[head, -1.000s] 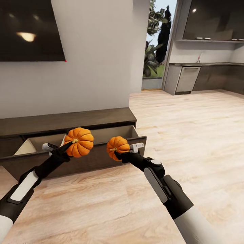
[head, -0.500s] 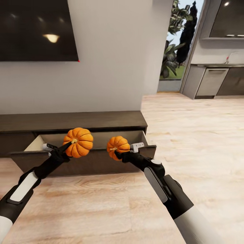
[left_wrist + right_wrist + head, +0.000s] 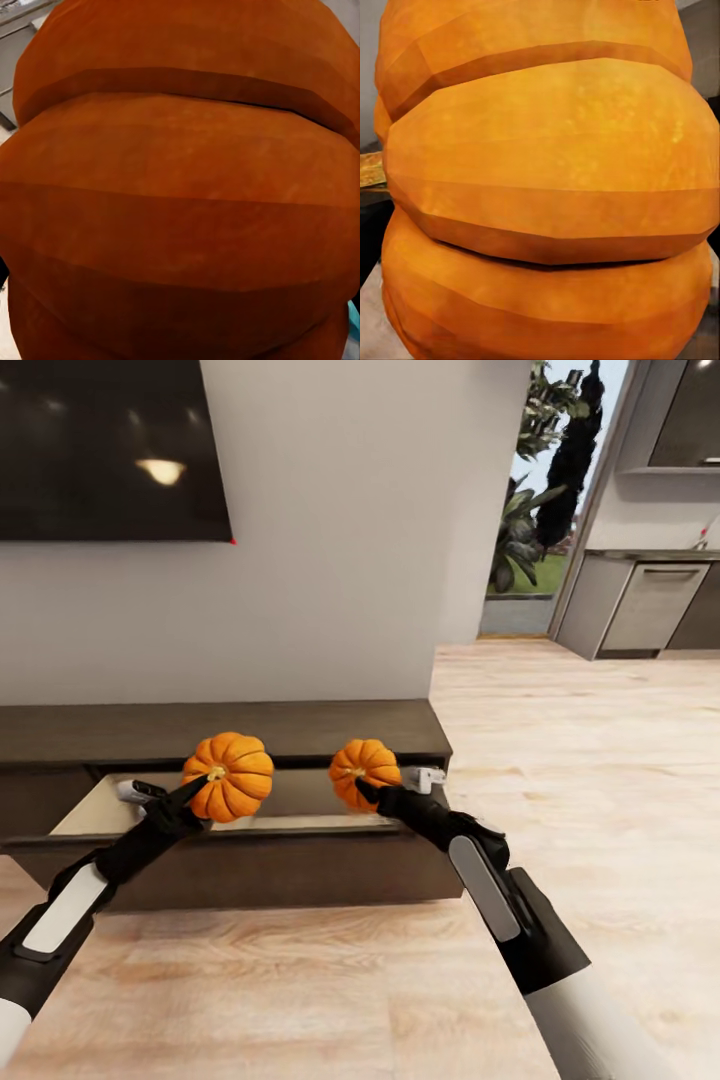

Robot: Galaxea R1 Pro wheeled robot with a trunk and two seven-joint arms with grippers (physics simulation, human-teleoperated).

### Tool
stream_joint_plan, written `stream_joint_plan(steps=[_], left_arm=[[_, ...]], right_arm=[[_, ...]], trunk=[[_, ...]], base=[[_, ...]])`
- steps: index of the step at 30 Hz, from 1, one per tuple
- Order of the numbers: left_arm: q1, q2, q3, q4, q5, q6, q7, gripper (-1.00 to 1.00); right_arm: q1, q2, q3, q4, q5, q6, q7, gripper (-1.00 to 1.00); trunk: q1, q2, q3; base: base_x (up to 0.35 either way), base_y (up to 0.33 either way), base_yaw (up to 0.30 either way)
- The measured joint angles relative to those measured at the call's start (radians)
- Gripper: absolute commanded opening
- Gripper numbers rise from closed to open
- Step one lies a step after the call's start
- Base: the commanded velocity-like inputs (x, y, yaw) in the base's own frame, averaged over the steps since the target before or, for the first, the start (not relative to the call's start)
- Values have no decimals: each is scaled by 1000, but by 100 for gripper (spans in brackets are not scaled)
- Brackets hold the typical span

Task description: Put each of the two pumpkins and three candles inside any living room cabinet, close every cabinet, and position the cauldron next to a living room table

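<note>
Above open drawer: left gripper [image 3: 185, 796] clamped on larger pumpkin [image 3: 228, 776], right gripper [image 3: 385, 788] clamped on smaller pumpkin [image 3: 365, 762]. Both held clear over cavity, likely staged for release straight down. Drawer [image 3: 290, 800] of cabinet [image 3: 300, 726] pulled out, tan interior showing; what lies inside probably nothing, though front edge hides floor of it.

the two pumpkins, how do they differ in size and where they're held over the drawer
The left pumpkin, in the left gripper, looks larger than the right pumpkin, in the right gripper. The left one hangs over the middle of the open drawer; the right one sits nearer the drawer's right end. Both are orange, ribbed, gripped from the side and held above the drawer, not yet inside it.
</note>
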Motion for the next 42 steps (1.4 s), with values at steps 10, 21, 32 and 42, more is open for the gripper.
stream_joint_plan(steps=[10, 21, 32, 42], left_arm=[[0, -4, -3, -16, -2, 1, 0, -100], [1, 26, -3, -2, -5, 1, 4, -100], [1, 24, -5, 54, -9, 4, 189, -100], [2, -3, -10, 63, -17, 1, 200, -100]], right_arm=[[0, 1, -6, -5, -34, 0, -1, -100], [0, 2, -4, 4, -33, 0, -1, -100], [0, 5, -90, 42, -45, 191, -12, -100], [0, 6, -96, 42, -43, 193, -13, -100]], trunk=[[0, 0, 0], [0, 0, 0], [0, 0, 0], [0, 0, 0]], base=[[336, 96, 0], [173, 47, 0], [61, 0, 0], [323, 0, 0]])
